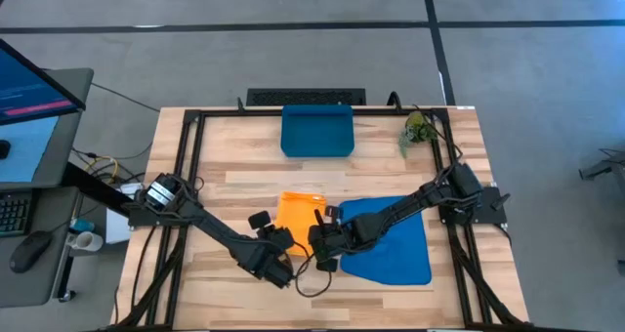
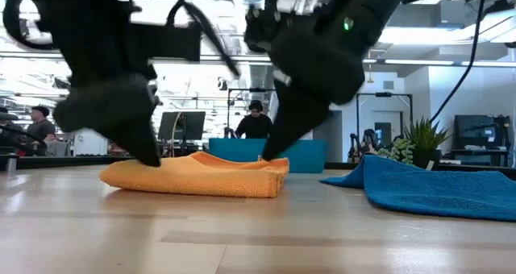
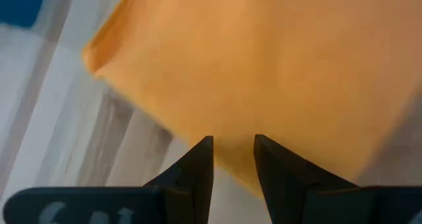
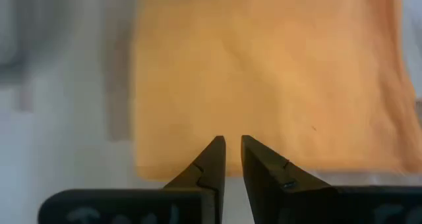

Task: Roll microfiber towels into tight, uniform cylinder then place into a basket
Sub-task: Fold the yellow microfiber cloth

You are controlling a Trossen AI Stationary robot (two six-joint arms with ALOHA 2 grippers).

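Note:
The orange-yellow towel lies folded flat on the table, left of the bright blue towel, which lies spread out. The dark-blue basket stands at the far middle. My left gripper is at the orange towel's near left corner. My right gripper is at its near right corner. Both point down, with their fingers nearly together over the towel's near edge. The low view shows the orange towel between the two grippers. My left gripper comes from above, slanting down, onto the orange towel's near edge by the left corner; a narrow strip of cloth shows between the fingers. The towel lies on the table. One layer or several, I cannot tell. My right gripper comes from above onto the orange towel's near edge by the right corner, its fingers almost closed with only a thin gap. The towel lies on the table under it. How much cloth is between the fingers does not show.
A small green plant stands at the far right. Black frame rails run along the table's left and right sides. Bare wood lies between the towels and the basket. People and screens show in the room behind in the low view.

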